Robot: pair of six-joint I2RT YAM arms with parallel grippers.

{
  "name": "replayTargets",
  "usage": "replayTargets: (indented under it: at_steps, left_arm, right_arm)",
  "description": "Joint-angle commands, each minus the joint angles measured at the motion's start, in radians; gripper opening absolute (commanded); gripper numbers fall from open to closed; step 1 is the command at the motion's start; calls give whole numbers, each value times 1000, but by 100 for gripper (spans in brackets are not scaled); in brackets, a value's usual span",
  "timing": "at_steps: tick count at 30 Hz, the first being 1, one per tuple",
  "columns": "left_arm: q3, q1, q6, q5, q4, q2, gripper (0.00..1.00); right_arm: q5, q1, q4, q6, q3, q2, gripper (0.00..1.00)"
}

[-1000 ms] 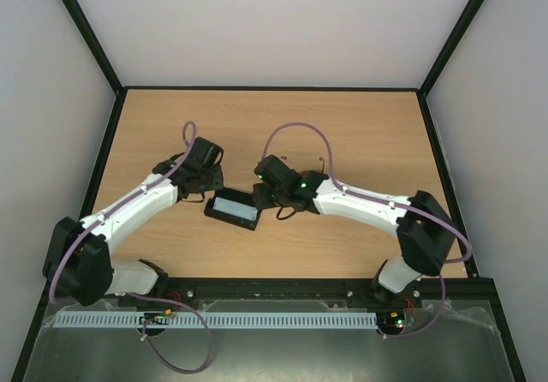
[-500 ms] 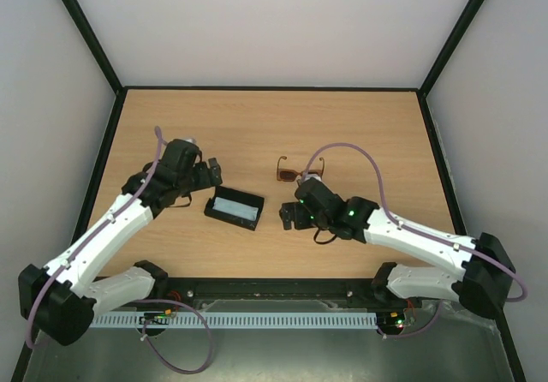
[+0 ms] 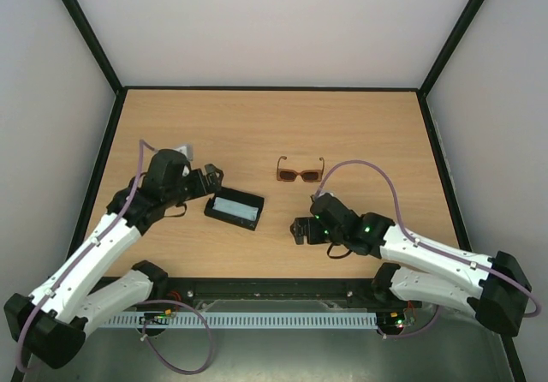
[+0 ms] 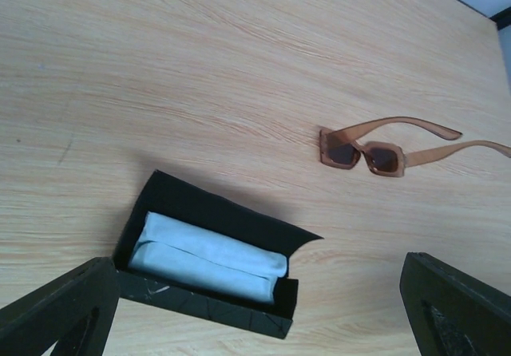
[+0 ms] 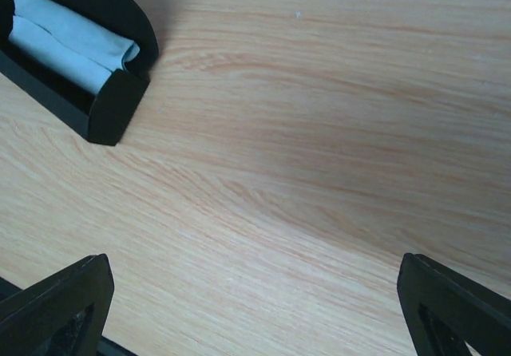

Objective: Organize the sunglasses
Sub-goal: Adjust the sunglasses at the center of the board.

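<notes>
The sunglasses (image 3: 300, 172), amber-framed with dark squarish lenses, lie on the table with their arms unfolded, right of centre. The left wrist view shows them (image 4: 367, 155) beyond the case. The black case (image 3: 234, 208) lies open with a pale blue cloth (image 4: 207, 256) folded inside. My left gripper (image 3: 210, 179) hovers just left of the case, open and empty. In its own view my left gripper (image 4: 255, 316) has the case (image 4: 207, 308) partly between its fingers, not touching. My right gripper (image 3: 300, 230) is open and empty over bare wood, right of the case and nearer than the sunglasses.
The right wrist view has one end of the case (image 5: 112, 104) and the cloth (image 5: 72, 41) at the upper left, with my right gripper (image 5: 255, 308) over plain wood. A black rim (image 3: 270, 88) borders the table, with white walls behind.
The right arm has drawn back from the case toward the near edge, and both grippers are open. The sunglasses, hidden under the right gripper a second ago, lie in plain view.
</notes>
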Motion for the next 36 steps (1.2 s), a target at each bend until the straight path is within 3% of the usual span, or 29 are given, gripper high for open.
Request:
replayTargets:
  at_steps: [1, 13, 30, 36]
  left_arm:
    - [-32, 6, -32, 67, 8, -66, 99]
    - [-94, 6, -51, 135, 11, -144, 99]
    - [-17, 6, -65, 131, 114, 15, 99]
    - [22, 7, -29, 118, 137, 55, 99]
  right_arm:
    - [-52, 4, -28, 40, -64, -43, 99]
    - [-101, 4, -5, 67, -144, -76, 99]
    - [-43, -2, 69, 92, -148, -33, 99]
    - [-64, -105, 89, 106, -138, -54, 80]
